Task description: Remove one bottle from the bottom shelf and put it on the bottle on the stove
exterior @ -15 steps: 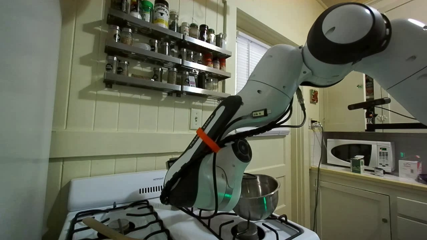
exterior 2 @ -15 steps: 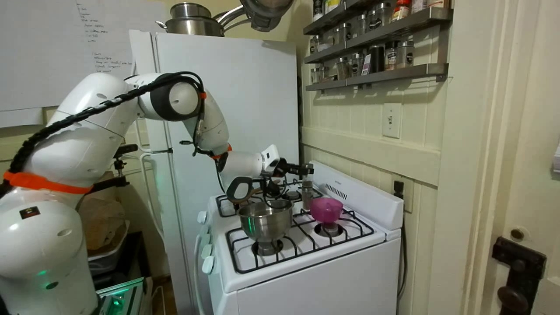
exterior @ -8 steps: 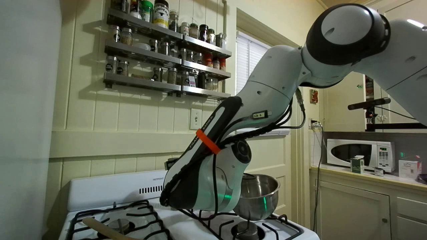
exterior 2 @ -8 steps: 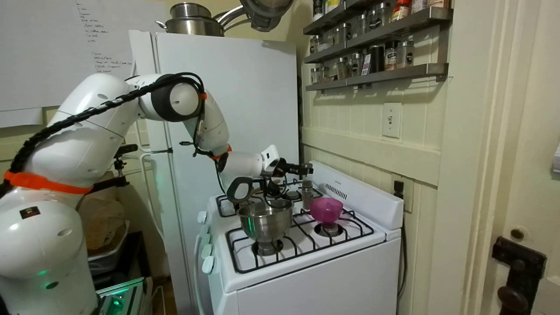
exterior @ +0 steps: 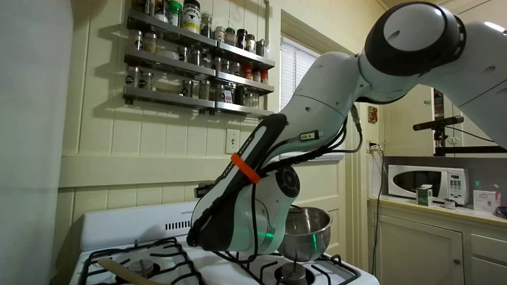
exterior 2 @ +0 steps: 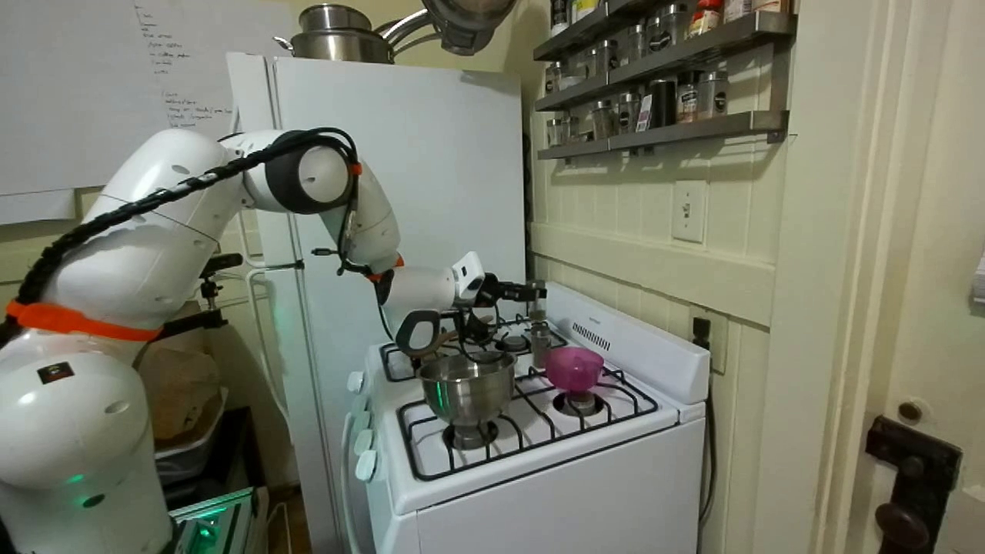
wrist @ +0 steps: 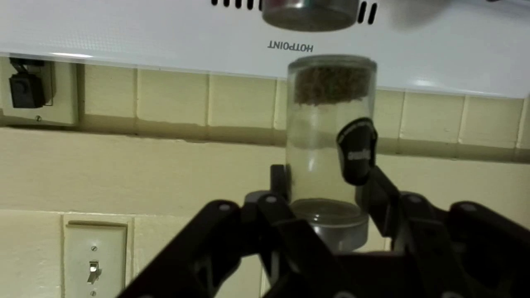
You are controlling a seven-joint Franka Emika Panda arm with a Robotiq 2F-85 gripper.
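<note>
My gripper (wrist: pixel 327 184) is shut on a glass bottle (wrist: pixel 319 153) with a metal cap, its fingers gripping it near the cap. The wrist picture is upside down; the held bottle stands upright with brown spice at its base. Below its base, with a gap and some sideways offset, shows the capped bottle on the stove (wrist: pixel 310 16). In an exterior view the gripper (exterior 2: pixel 535 292) hangs just above that lower bottle (exterior 2: pixel 541 350), which stands on the white stove (exterior 2: pixel 539 477). The bottom shelf (exterior: pixel 170 98) carries several bottles. In an exterior view the arm mostly hides the gripper.
A pink bowl (exterior 2: pixel 574 369) stands close beside the lower bottle, and a steel bowl (exterior 2: pixel 467 388) sits nearer the front. The stove's back panel (exterior 2: pixel 627 338) rises behind. A wooden handle (exterior: pixel 124 271) lies over a burner grate. The fridge (exterior 2: pixel 400 192) flanks the stove.
The gripper with its bottle has risen slightly and drawn back a little toward the arm's side. The lower bottle and the bowls have not moved.
</note>
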